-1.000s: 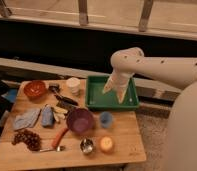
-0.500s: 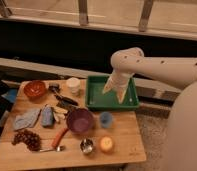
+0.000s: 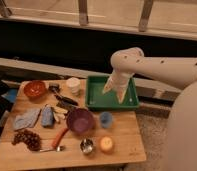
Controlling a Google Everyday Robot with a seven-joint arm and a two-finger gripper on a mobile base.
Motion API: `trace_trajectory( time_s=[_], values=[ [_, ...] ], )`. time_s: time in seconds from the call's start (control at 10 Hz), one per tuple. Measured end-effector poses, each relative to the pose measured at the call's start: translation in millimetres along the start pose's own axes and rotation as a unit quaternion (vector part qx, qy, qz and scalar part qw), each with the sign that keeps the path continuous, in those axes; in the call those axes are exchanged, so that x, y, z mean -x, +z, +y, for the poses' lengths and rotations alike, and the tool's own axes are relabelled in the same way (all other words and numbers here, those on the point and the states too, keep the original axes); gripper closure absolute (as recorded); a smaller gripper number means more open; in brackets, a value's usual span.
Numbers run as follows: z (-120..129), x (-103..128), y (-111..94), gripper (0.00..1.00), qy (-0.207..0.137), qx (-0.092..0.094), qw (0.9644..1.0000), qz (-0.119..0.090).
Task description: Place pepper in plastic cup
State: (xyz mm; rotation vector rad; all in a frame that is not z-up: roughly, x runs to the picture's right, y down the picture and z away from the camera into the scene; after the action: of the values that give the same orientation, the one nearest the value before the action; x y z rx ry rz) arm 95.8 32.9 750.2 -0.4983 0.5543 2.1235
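The pepper (image 3: 60, 137), slim and red-orange, lies on the wooden table near its front, just left of the purple bowl (image 3: 80, 120). To the right of that bowl stands the small light-blue plastic cup (image 3: 106, 119). My gripper (image 3: 115, 94) hangs from the white arm over the green tray (image 3: 112, 106), pointing down. Its two fingers stand apart with nothing between them. It is behind and slightly right of the cup, and far from the pepper.
A white cup (image 3: 73, 85) and an orange bowl (image 3: 34, 89) stand at the back left. Dark grapes (image 3: 27, 138), a blue cloth (image 3: 26, 120), a small metal cup (image 3: 86, 145) and a round orange thing (image 3: 106, 144) lie toward the front.
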Motion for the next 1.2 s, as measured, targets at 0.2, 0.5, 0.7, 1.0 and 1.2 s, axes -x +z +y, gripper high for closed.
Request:
trace_trajectory(
  time_s=[0.2, 0.5, 0.7, 1.0, 1.2],
  values=[
    [0.0, 0.2, -0.3, 0.34, 0.0, -0.001, 1.0, -0.001],
    [11.4, -10.3, 3.1, 0.34, -0.029, -0.019, 0.9994, -0.005],
    [41.1, -26.4, 9.0, 0.34, -0.062, -0.027, 0.9977, -0.004],
    [104.0, -67.1, 22.2, 0.34, -0.123, -0.029, 0.9919, 0.007],
    [135.2, -99.2, 27.6, 0.34, -0.156, -0.022, 0.9873, 0.021]
  ],
)
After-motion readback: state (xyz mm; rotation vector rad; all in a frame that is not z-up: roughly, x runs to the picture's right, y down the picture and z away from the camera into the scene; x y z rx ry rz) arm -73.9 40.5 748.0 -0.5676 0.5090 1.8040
